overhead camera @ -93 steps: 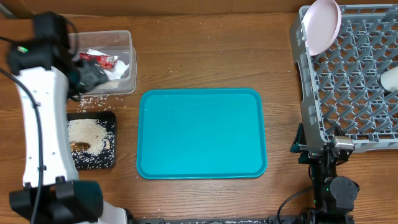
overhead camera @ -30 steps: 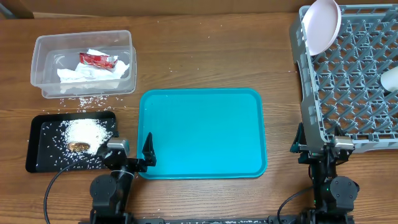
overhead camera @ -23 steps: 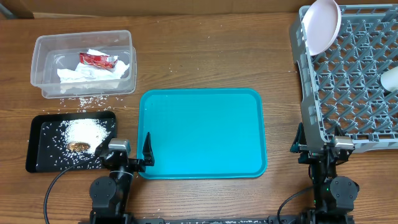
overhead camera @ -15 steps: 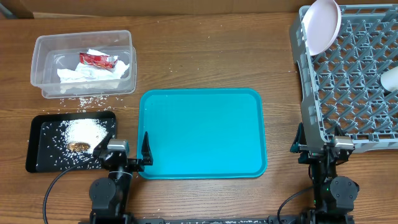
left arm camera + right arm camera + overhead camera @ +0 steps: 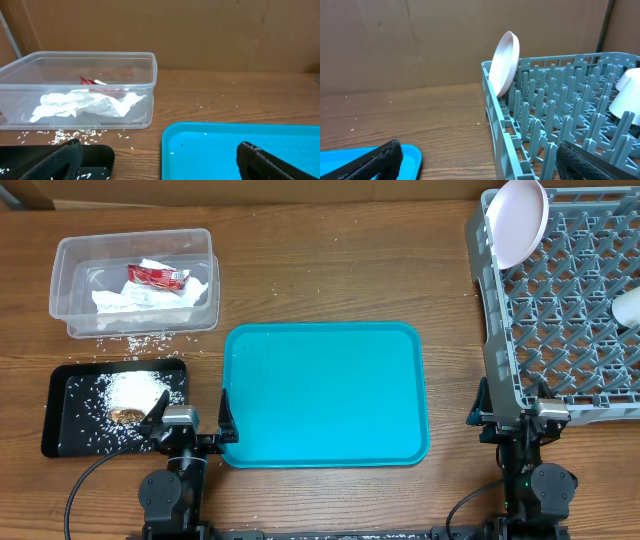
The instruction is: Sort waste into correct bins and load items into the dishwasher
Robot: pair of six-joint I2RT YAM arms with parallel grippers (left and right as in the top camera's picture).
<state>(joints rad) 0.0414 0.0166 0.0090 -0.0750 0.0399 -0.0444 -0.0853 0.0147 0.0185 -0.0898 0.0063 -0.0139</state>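
The clear tub (image 5: 135, 280) at the back left holds white napkins (image 5: 150, 298) and a red wrapper (image 5: 155, 276). In front of it, the black tray (image 5: 65, 405) carries a rice heap (image 5: 135, 390) and a brown scrap (image 5: 127, 415). The grey dish rack (image 5: 560, 310) at the right has a white plate (image 5: 520, 220) upright in its far left corner. A second white dish (image 5: 628, 308) is cut off at the frame edge. My left gripper (image 5: 190, 422) is open and empty between the black tray and the teal tray. My right gripper (image 5: 512, 412) is open and empty at the rack's near left corner.
A large teal tray (image 5: 325, 395) lies bare in the middle. Loose rice grains (image 5: 135, 342) lie on the wood between the tub and the black tray. In the left wrist view the tub (image 5: 100, 56) stands ahead to the left. In the right wrist view the rack wall (image 5: 500, 130) rises ahead.
The left arm has drawn back from over the tub to between the black tray and the teal tray, and in the last second its gripper has shifted slightly left. The right arm has not moved.
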